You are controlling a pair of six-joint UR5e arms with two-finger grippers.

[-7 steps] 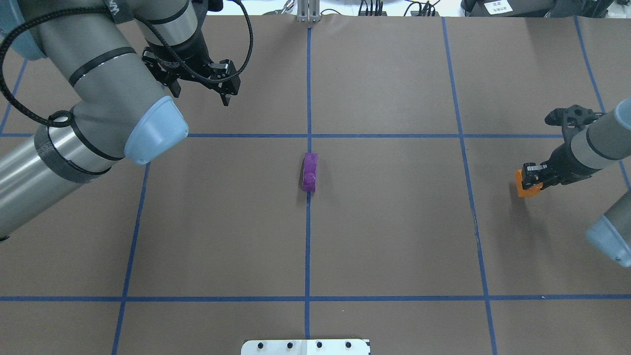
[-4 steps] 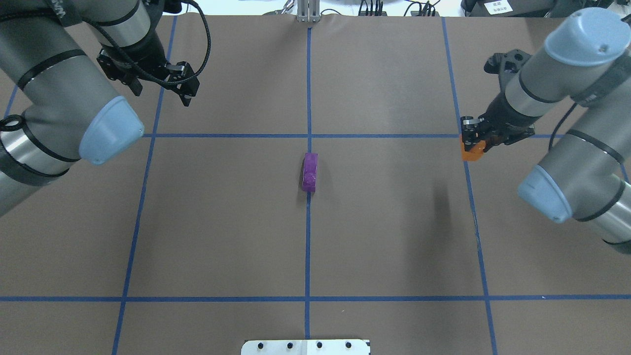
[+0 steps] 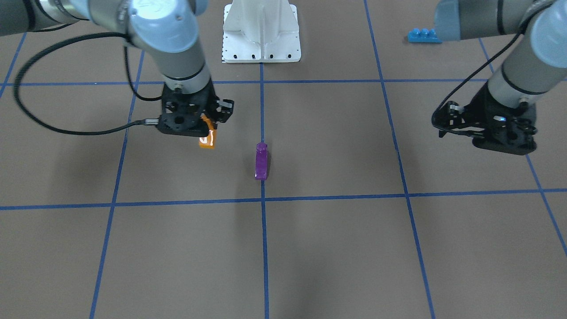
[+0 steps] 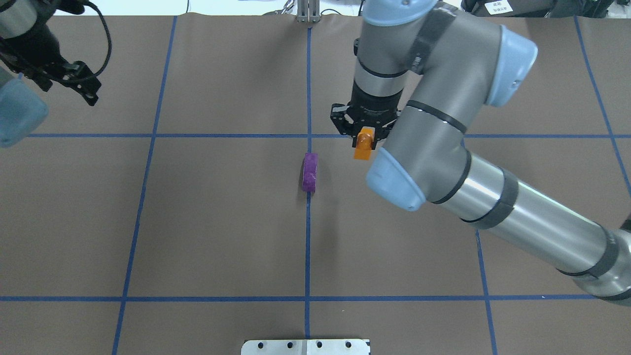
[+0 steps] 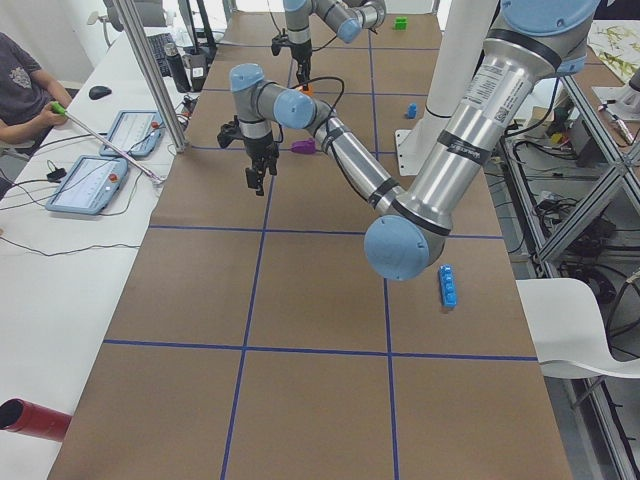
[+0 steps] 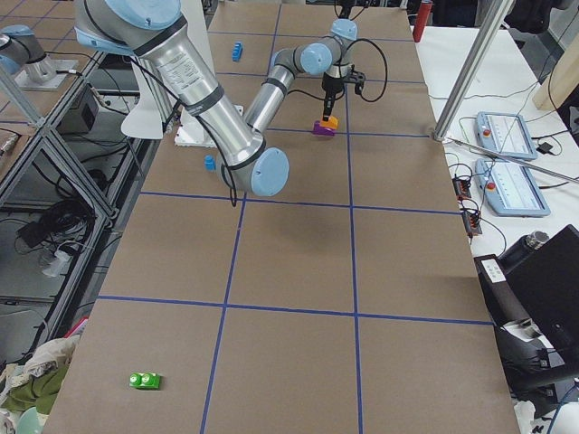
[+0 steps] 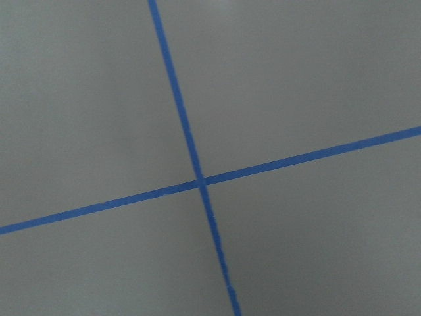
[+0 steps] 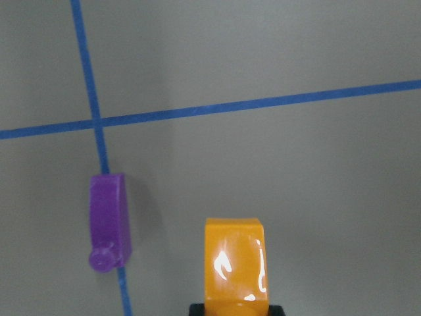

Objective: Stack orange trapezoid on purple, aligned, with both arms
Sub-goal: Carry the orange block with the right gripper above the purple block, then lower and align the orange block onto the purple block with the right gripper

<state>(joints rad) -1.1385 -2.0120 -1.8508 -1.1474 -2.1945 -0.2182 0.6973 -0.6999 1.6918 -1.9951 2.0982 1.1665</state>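
The purple block lies on the table's centre line, also in the front view and in the right wrist view. My right gripper is shut on the orange trapezoid and holds it above the table, just right of and slightly beyond the purple block. The orange block also shows in the front view and in the right wrist view. My left gripper is open and empty at the far left. Its wrist view shows only tape lines.
A long blue brick lies near the robot's left side. A white base plate sits at the robot's edge. A small blue block and a green block lie far off. Operator tablets sit beyond the table.
My right arm has swung left with the orange trapezoid, from the right side to beside the purple block. My left arm has drawn back to the far left.
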